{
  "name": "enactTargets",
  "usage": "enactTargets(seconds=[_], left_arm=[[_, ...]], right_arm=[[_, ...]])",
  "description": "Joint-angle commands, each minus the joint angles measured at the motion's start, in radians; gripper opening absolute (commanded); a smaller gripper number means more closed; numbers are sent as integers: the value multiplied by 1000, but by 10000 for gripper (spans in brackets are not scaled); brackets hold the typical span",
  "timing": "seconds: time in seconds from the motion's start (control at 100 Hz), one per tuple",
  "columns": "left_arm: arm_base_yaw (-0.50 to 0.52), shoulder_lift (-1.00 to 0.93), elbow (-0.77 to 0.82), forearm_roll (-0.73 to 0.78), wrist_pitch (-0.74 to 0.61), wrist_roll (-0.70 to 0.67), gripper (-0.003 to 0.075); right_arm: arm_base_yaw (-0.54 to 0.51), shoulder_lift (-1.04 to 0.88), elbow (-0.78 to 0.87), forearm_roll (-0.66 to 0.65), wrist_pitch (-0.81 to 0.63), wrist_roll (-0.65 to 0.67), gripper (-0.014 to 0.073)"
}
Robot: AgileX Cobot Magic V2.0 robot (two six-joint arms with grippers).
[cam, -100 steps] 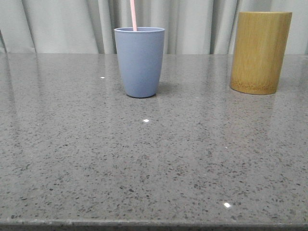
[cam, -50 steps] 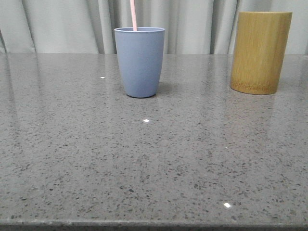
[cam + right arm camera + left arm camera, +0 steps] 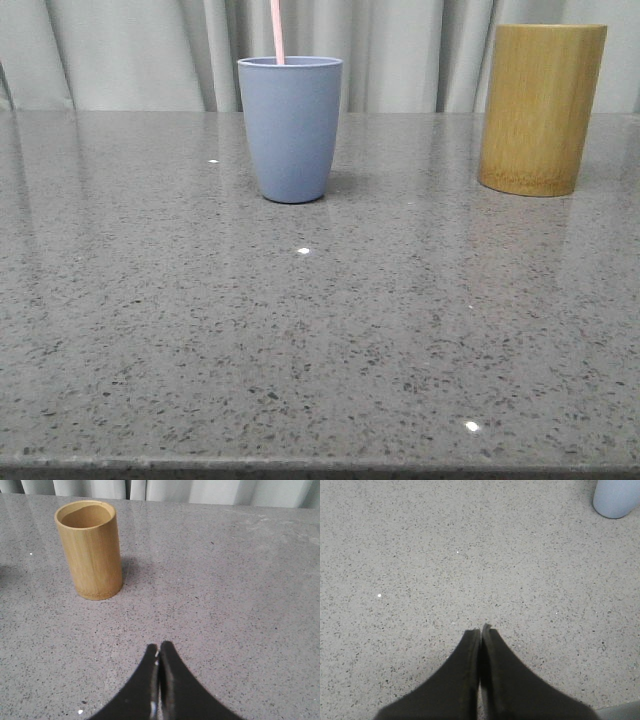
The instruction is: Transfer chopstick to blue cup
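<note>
One pale pink chopstick [image 3: 276,30] stands in the blue cup [image 3: 290,128], rising from behind the rim slightly left of the cup's middle and running out of the top of the front view; whether more than one stick is there cannot be told. The blue cup sits upright on the grey speckled tabletop [image 3: 320,340], toward the back and left of centre. Well apart from it on the right stands a yellow-brown bamboo holder [image 3: 541,108], upright; the right wrist view looks into its mouth and no stick shows inside.

Nothing has shifted across the last second: chopstick, cup and holder are exactly where they were, and no arm appears in the front view.

The left end effector [image 3: 480,632] is clenched with nothing between its fingers, hanging over bare tabletop with the cup's base at the far corner of its view. The right end effector [image 3: 158,650] is likewise pressed closed and empty, facing the bamboo holder from a distance.

With the stick resting in the cup, the holder apparently emptied and both arms drawn clear, the transfer looks finished, and the stillness suggests the scene has settled.
</note>
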Motion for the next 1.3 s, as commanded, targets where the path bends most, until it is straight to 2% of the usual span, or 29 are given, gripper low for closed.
enactTargets(seconds=[0.0,0.15,0.29,0.35,0.47,0.61,0.77,0.91,1.06,1.29], left_arm=[[-1,4,-25,-13,-58,-7,-19],[-1,4,-24,1,-127,-5,-19],[-1,-21,36,1,-372,-5,-19],[-1,-47,106,1,-529,-5,-19],[-1,-124,268,1,-758,-5,-19],[-1,-250,481,14,-913,-5,-19],[3,-405,681,16,-950,-5,-19],[3,-525,788,16,-950,-5,-19],[3,-611,840,16,-950,-5,-19],[3,-611,864,84,-991,-5,-19]], right_arm=[[-4,10,-21,-17,-62,-8,-67],[-4,10,-21,-17,-62,-8,-67],[-4,10,-21,-17,-62,-8,-67],[-4,10,-21,-17,-62,-8,-67],[-4,10,-21,-17,-62,-8,-67],[-4,10,-21,-17,-62,-8,-67],[-4,10,-21,-17,-62,-8,-67],[-4,10,-21,-17,-62,-8,-67],[-4,10,-21,-17,-62,-8,-67],[-4,10,-21,-17,-61,-8,-67]])
